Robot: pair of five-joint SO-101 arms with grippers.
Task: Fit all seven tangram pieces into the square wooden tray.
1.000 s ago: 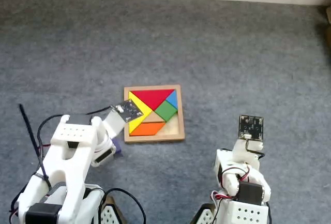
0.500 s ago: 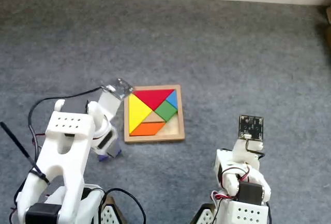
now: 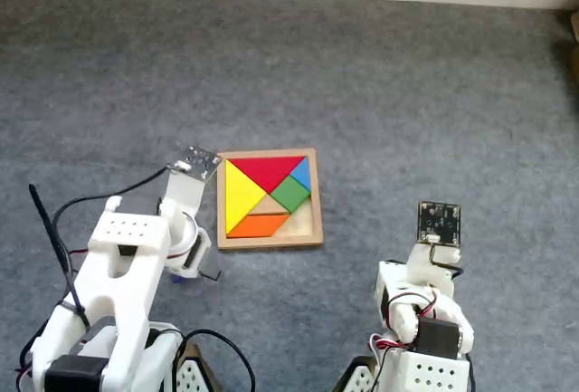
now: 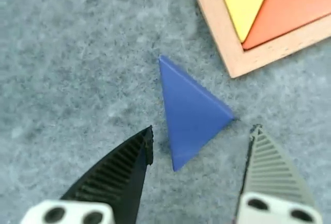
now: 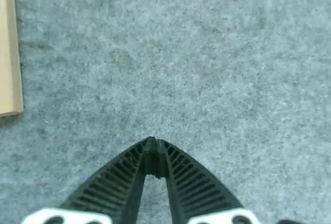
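Note:
The square wooden tray (image 3: 316,200) lies on the grey carpet and holds a yellow triangle (image 3: 240,195), a red triangle (image 3: 271,170), a small blue triangle (image 3: 302,175), a green square (image 3: 290,194) and an orange parallelogram (image 3: 261,224). A loose blue triangle (image 4: 189,105) lies flat on the carpet just off a tray corner (image 4: 232,63). My left gripper (image 4: 201,131) hangs open over it, one finger on either side of its near part. My right gripper (image 5: 153,141) is shut on nothing, above bare carpet to the right of the tray.
The left arm (image 3: 127,256) stands beside the tray's left near corner and covers the loose triangle from above. The right arm (image 3: 425,306) sits at the near right. Open carpet stretches behind and to the right of the tray.
The left arm's wrist swung off the tray's yellow piece to the left and out toward the far side. The right arm kept still.

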